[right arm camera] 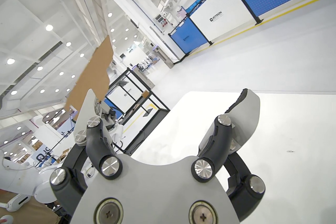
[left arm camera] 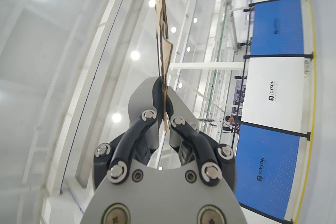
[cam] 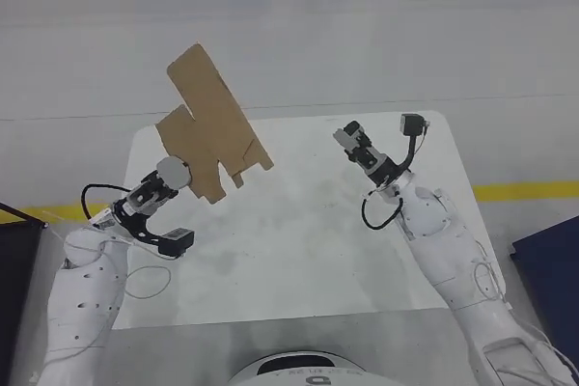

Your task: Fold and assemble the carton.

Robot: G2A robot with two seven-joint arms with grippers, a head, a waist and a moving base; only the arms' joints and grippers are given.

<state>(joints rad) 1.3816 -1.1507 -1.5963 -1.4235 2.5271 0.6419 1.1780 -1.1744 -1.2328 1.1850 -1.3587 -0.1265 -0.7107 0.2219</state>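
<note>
I have the left gripper (left arm camera: 163, 93) clenched on one edge of the flat, unfolded carton (cam: 210, 121). It holds the cardboard up in the air above the far left part of the white table (cam: 299, 251). My right gripper (right arm camera: 168, 104) hangs over the far right part, fingers spread wide and grasping nothing, well apart from the carton.

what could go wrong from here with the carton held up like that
1. The left gripper pinches the flat carton only at one low edge, so the sheet could pivot or slip out.
2. The right gripper is open and well apart from the carton. With the far end unsupported, a reach may push the sheet rather than catch a flap.
3. The carton is held off the table and leans past its far edge, so a drop might land off it.
</note>
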